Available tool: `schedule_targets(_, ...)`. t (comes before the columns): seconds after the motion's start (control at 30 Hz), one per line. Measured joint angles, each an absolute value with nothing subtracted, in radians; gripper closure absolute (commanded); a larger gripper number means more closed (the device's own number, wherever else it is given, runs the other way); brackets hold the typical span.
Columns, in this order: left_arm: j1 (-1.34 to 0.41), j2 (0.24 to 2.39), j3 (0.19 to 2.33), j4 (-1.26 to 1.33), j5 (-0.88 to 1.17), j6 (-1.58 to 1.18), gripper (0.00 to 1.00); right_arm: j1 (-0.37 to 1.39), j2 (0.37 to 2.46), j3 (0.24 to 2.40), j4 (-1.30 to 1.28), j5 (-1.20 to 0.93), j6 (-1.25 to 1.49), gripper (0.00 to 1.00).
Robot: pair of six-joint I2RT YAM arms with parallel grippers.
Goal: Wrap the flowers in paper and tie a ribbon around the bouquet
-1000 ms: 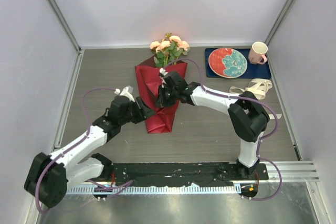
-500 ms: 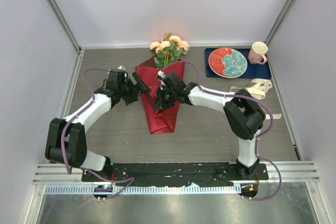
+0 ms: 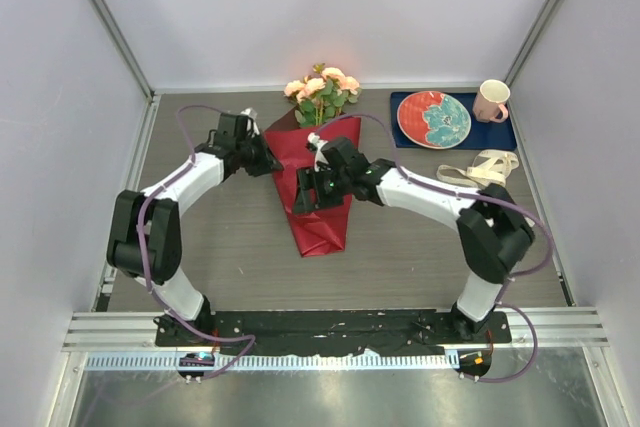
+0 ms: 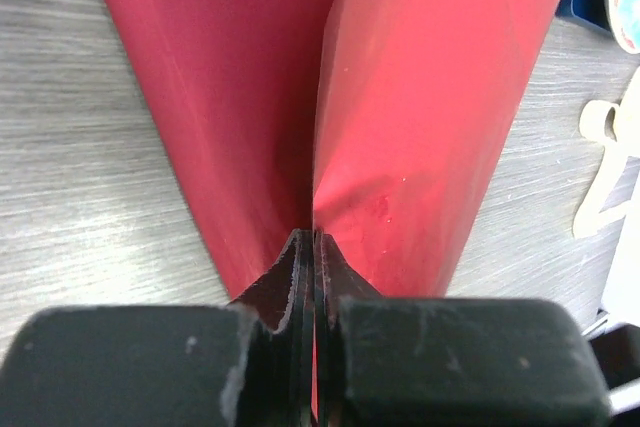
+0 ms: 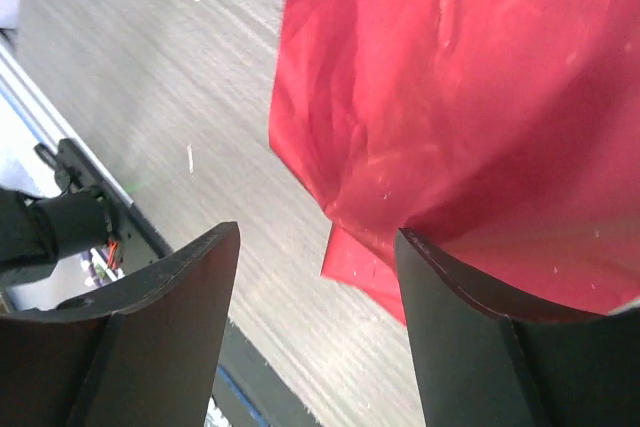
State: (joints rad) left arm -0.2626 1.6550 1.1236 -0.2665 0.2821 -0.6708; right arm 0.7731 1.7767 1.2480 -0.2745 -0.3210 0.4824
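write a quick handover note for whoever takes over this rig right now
Left gripper: jaws shut on an edge of the red paper, at its upper left flap.
Right gripper: jaws open above the paper cone, holding nothing.
Roses stick out of the cone's far end.
Cream ribbon lies loose on the table, to the right, untouched.
Done: paper folded into a cone round the flowers.
Left: close the wrap, tie the ribbon.

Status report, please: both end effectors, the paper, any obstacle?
Left end effector shut on the paper. Right end effector open above the paper, holding nothing. Ribbon lies apart, right side; nothing blocking.
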Motion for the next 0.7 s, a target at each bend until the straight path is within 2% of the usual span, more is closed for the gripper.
schedule_targets(0.07, -0.262, 1.675, 1.14, -0.267, 0.295, -0.651, 1.0, 0.764, 1.711, 1.217, -0.274, -0.331, 0.471, 0.3)
schedule_targets(0.1, -0.262, 1.682, 1.145, -0.267, 0.301, -0.647, 1.0, 0.759, 1.692, 1.209, -0.27, -0.336, 0.467, 0.37)
schedule_targets(0.2, -0.262, 1.704, 1.148, -0.265, 0.319, -0.641, 1.0, 0.741, 1.667, 1.19, -0.251, -0.346, 0.452, 0.5)
schedule_targets(0.4, -0.262, 1.746, 1.148, -0.262, 0.338, -0.642, 1.0, 0.701, 1.679, 1.079, -0.178, -0.364, 0.443, 0.64)
schedule_targets(0.7, -0.262, 1.776, 1.153, -0.268, 0.317, -0.627, 0.97, 0.698, 1.744, 1.001, -0.073, -0.43, 0.451, 0.73)
